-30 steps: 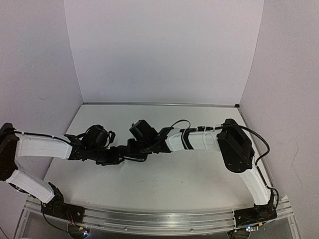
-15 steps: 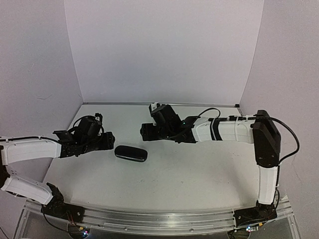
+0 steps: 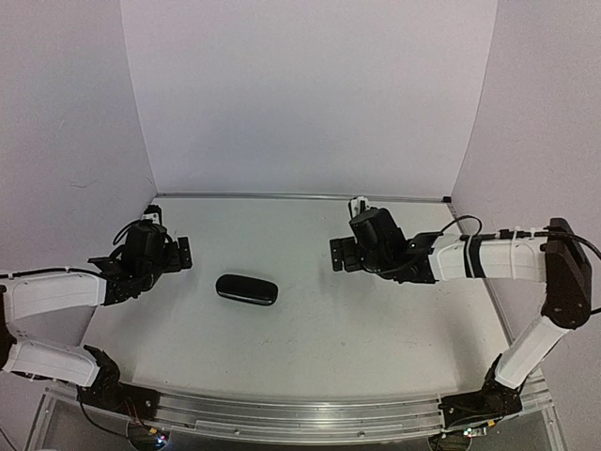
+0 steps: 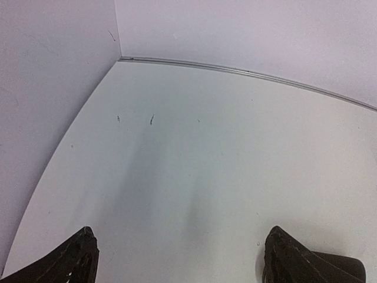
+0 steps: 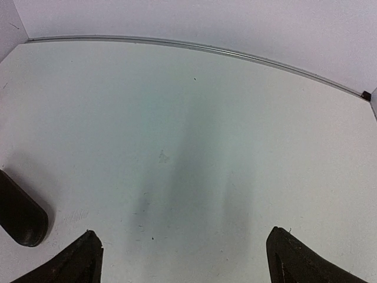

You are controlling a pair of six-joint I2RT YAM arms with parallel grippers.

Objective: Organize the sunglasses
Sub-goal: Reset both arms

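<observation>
A closed black oval case (image 3: 246, 288) lies flat on the white table (image 3: 310, 338), left of centre. The sunglasses are hidden from every view. My left gripper (image 3: 178, 254) hovers to the left of the case, apart from it, open with nothing between its fingers. In the left wrist view the left gripper (image 4: 181, 236) shows only bare table between its tips, and one end of the case (image 4: 344, 265) peeks out at the lower right. My right gripper (image 3: 338, 254) stands open to the right of the case. In the right wrist view the right gripper (image 5: 184, 233) is empty, with the case end (image 5: 20, 215) at the far left.
White walls enclose the table at the back and on both sides, meeting it along a metal strip (image 3: 300, 196). The left side wall (image 4: 53, 88) stands close to the left gripper. A metal rail (image 3: 282, 413) carrying the arm bases runs along the near edge.
Both grippers were together at the case a second ago. They have let go, opened wide and drawn apart, the left one leftward and the right one rightward. The case stays closed on the table.
</observation>
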